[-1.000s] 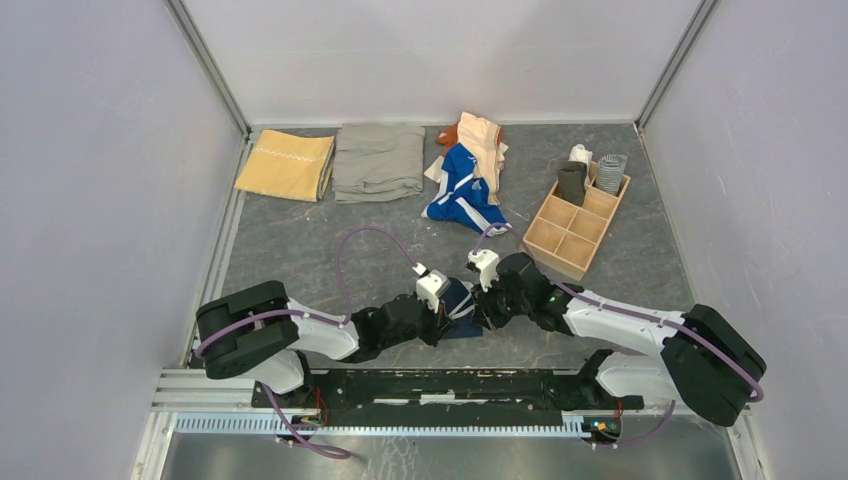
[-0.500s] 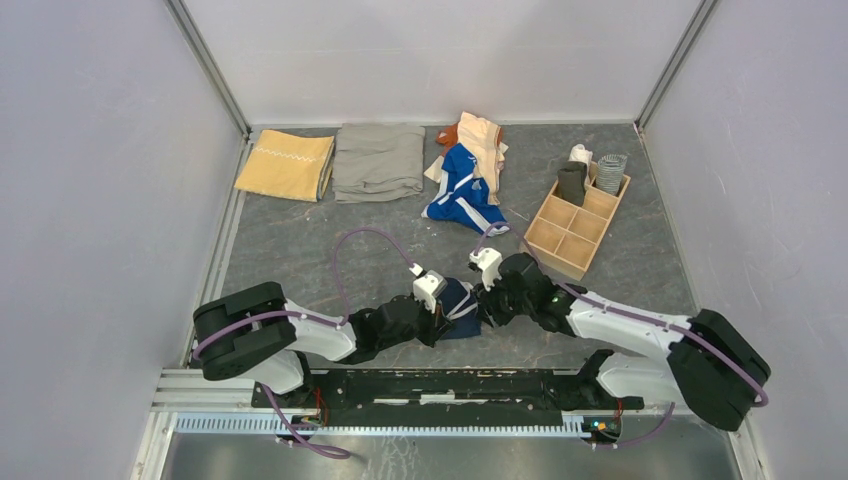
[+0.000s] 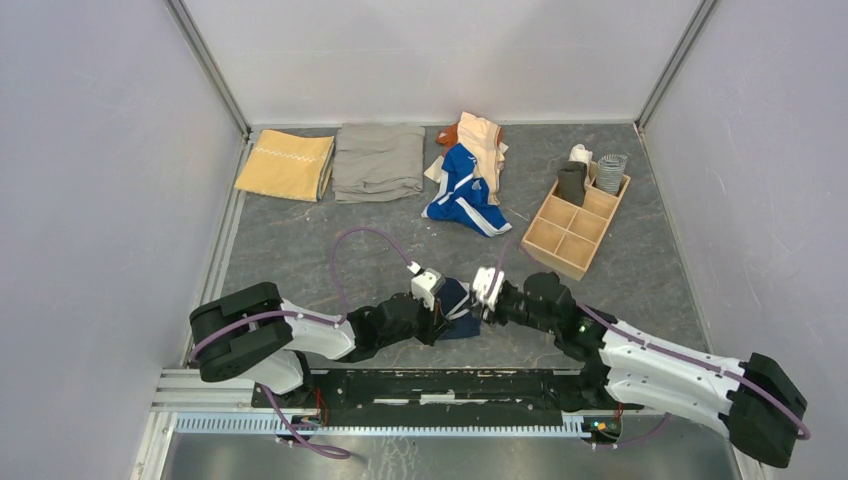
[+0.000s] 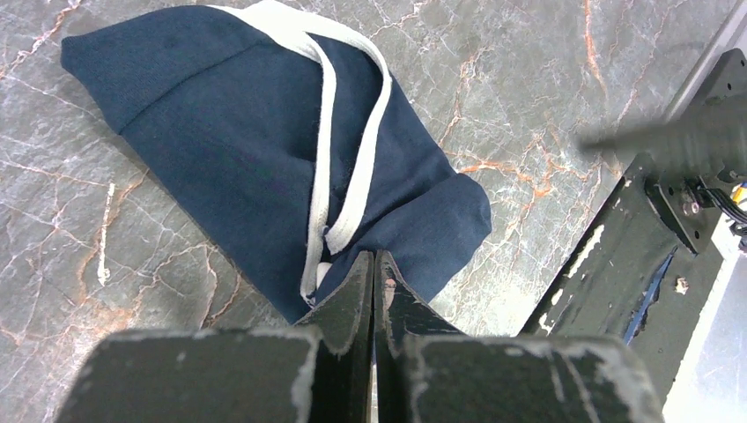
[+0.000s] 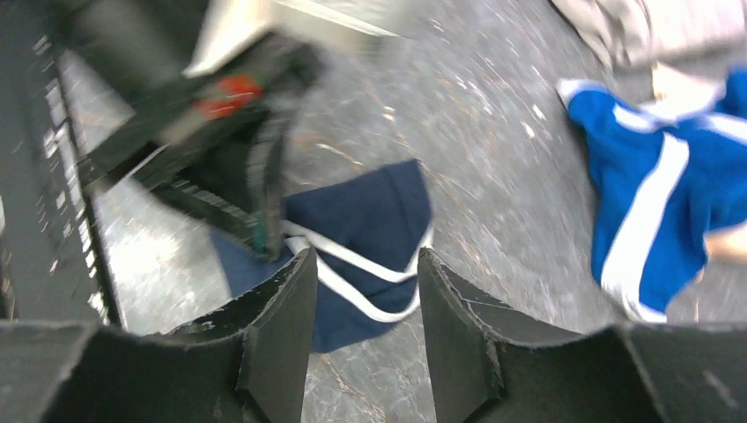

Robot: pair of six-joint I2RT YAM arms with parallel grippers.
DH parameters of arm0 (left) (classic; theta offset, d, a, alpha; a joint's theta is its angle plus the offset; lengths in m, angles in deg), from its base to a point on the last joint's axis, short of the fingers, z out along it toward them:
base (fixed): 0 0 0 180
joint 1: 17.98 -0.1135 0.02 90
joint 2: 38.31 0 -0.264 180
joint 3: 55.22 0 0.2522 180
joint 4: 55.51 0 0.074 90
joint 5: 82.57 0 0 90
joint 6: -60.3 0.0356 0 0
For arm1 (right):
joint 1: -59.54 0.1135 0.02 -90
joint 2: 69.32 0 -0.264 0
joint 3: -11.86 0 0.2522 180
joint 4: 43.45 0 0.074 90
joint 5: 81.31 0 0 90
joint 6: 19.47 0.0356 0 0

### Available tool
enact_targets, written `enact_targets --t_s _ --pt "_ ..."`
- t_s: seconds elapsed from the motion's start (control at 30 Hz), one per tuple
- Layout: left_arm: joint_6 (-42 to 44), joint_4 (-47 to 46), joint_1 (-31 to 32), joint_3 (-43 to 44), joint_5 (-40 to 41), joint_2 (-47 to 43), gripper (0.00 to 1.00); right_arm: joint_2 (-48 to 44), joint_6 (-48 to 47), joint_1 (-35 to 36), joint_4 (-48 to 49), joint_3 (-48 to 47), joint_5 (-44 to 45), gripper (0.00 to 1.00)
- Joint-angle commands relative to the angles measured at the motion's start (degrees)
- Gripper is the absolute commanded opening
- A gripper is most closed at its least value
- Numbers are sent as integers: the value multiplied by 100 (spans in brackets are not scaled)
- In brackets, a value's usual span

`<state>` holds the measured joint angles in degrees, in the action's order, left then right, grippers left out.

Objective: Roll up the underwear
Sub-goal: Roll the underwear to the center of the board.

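- Navy with white trim: the briefs (image 3: 458, 300) I am working on lie on the grey marbled table (image 3: 290, 250), near the middle of its near edge, between my two grippers.
- In the left wrist view the briefs (image 4: 264, 150) are folded into a loose wedge with the trim doubled over itself. I judge this a fold, not yet a tight roll.
- My left gripper (image 4: 373, 260) has its fingers pressed together, with the tips at the near corner of the cloth. I cannot tell whether a fold of fabric is caught between them.
- My right gripper (image 5: 366, 264) has its fingers spread and hangs above the right side of the briefs (image 5: 361, 229), with nothing between them.
- Far and right stands a wooden divided tray (image 3: 583, 215). Its far compartments hold a dark roll (image 3: 572, 183) and a striped grey roll (image 3: 610, 172), which I take for pieces already finished.
- Far and centre, a bright blue piece (image 3: 462, 190) and a peach piece (image 3: 482, 140) lie in an unrolled heap, well apart from my grippers.
- My judgement is that the task is partly done. The navy briefs need rolling up, and then the heap is left to do.
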<state>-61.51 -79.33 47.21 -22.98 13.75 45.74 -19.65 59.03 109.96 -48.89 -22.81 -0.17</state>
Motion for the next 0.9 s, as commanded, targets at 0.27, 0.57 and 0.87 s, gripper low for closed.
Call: enact_targets --t_s 0.27,0.57,0.87 --pt "39 1104 -141 -56 -232 179 2 -424 -3008 2331 -408 411 849 53" --pt "70 1066 -178 -46 -342 228 2 828 -3732 2932 -416 318 1897 55" --pt "79 1035 -185 -38 -393 264 2 1339 -4055 2941 10 472 2469 56"
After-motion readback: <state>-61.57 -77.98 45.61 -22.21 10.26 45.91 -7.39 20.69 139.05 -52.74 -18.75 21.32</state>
